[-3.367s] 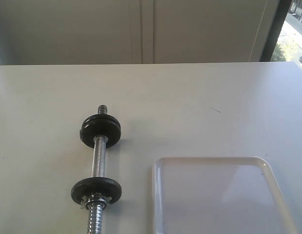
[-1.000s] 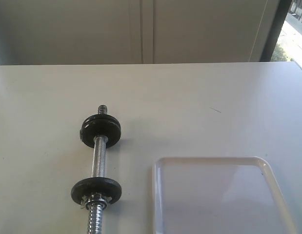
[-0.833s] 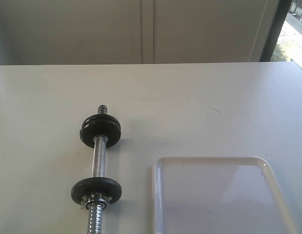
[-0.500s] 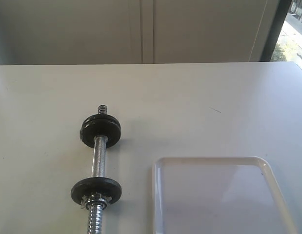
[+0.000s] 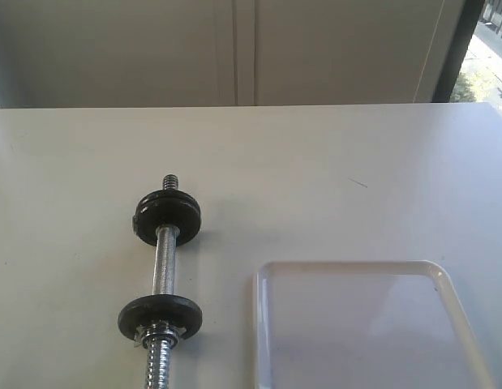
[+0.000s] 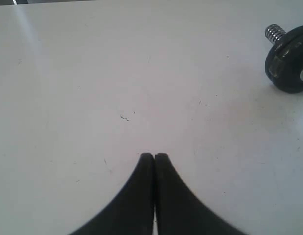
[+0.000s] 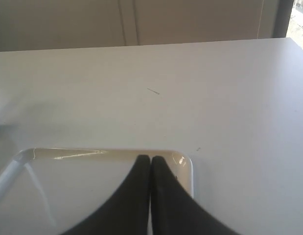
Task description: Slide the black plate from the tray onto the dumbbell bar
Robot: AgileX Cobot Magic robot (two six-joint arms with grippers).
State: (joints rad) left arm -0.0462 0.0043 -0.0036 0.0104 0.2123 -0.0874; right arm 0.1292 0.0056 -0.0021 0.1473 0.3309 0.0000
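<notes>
The dumbbell bar [image 5: 165, 271] lies on the white table at the lower left, carrying two black discs [image 5: 168, 215] [image 5: 160, 317] and a chrome nut [image 5: 157, 334]. One disc [image 6: 290, 63] with a threaded bar end shows in the left wrist view. The white tray [image 5: 356, 324] sits at the lower right, its visible part holding nothing; its rim [image 7: 68, 152] shows in the right wrist view. No loose black plate is in view. My left gripper [image 6: 153, 155] is shut over bare table. My right gripper [image 7: 150, 157] is shut above the tray's far edge. Neither gripper appears in the exterior view.
A grey wall with a vertical seam [image 5: 244, 53] stands behind the table's far edge. A window strip [image 5: 486, 49] is at the upper right. A small dark mark [image 5: 358, 182] lies on the tabletop right of centre.
</notes>
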